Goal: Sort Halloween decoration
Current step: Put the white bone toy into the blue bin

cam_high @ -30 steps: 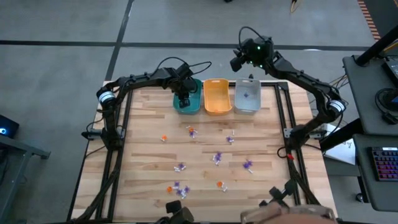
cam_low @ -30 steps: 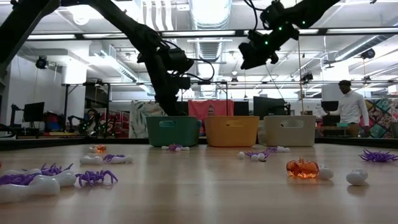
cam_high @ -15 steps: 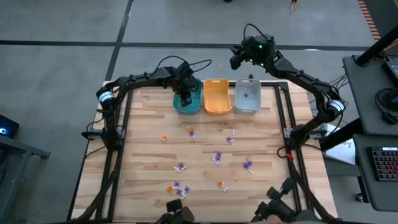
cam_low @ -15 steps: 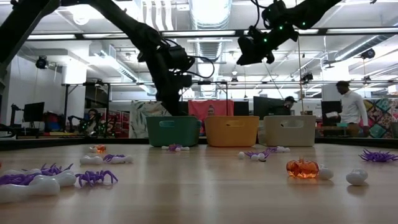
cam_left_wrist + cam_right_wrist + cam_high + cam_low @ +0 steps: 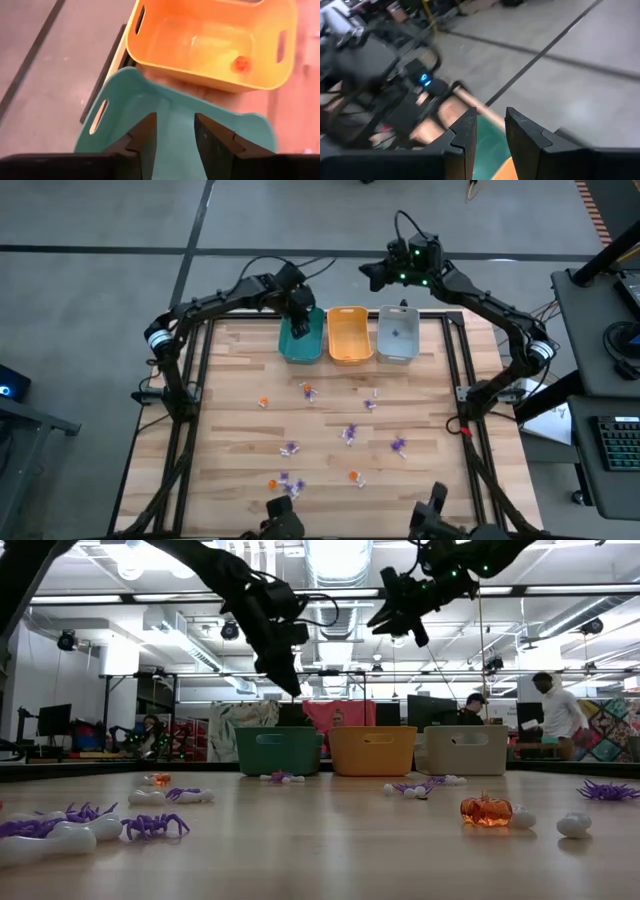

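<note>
Fingers of left gripper [image 5: 174, 137] apart, empty, over teal bin [image 5: 299, 340]; right gripper [image 5: 489, 134] apart too. Trinkets [image 5: 349, 434] on table [image 5: 230, 440] look light, rigid, slippery; pinch mid-body.

A robotics lab or workshop in a big open hall. The wooden table [image 5: 330, 430] stands on a grey concrete floor [image 5: 100, 290] marked with dark lines. Beyond the table run exposed ceiling pipes [image 5: 330, 620] and strip lights [image 5: 335, 555], with monitors [image 5: 52, 720] on desks and two people [image 5: 553, 715] at benches. Right of the table sits a desk with a keyboard [image 5: 620, 450].
</note>
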{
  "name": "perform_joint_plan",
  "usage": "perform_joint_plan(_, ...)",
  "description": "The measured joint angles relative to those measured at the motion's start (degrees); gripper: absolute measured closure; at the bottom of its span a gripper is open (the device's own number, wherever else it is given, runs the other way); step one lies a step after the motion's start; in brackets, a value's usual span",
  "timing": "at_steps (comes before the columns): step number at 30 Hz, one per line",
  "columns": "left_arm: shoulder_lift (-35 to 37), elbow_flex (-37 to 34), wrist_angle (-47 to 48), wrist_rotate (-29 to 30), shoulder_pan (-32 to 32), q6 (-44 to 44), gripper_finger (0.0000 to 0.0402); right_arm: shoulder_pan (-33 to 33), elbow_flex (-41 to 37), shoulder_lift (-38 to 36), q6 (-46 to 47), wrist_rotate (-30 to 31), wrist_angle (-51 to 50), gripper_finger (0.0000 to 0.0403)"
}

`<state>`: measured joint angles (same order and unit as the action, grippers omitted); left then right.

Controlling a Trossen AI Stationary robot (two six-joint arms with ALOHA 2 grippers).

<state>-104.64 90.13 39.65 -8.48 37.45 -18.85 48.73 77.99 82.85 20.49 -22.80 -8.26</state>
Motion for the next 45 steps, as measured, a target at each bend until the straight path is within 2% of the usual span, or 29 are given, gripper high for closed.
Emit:
perform_joint_plan(3, 1.9, -0.2, 0.5, -3.0, 0.6, 0.2, 0.0301, -2.7, 1.0, 0.0, 3.0, -1.6, -3.4, 0.0312)
perform_joint_plan(9, 6.1, -1.8, 2.5, -3.8, 0.9, 0.0, 0.032, -11.0, 1.4, 0.0, 8.4, -1.9, -9.0, 0.0312)
perform_joint_plan(14, 11.2, -5.7, 2.3, -8.7, 0.9, 1.1, 0.0324, -17.3, 1.4, 0.0, 15.3, -1.8, -16.9, 0.0312)
perform_joint_plan(20, 18.7, -13.4, -2.1, -10.2, 0.5, 7.2, 0.0324, -24.0, 1.4, 0.0, 23.6, -1.6, -33.9, 0.0312)
perform_joint_plan(25, 25.6, -22.6, -10.4, -10.3, 0.4, 15.3, 0.0324, -28.8, 1.3, 1.1, 29.2, -0.9, -48.0, 0.0312)
perform_joint_plan(29, 30.7, -29.5, -16.8, -10.2, 0.2, 21.7, 0.0324, -31.1, 1.1, 3.3, 31.0, 5.4, -56.4, 0.0312)
perform_joint_plan(33, 34.3, -34.2, -22.0, -10.1, -0.1, 26.2, 0.0324, -31.6, 0.7, 6.6, 31.9, 10.9, -57.8, 0.0312)
perform_joint_plan(45, 38.1, -37.0, -23.4, -9.8, -0.3, 29.0, 0.0324, -34.2, 0.2, 19.1, 29.8, 13.0, -56.2, 0.0312)
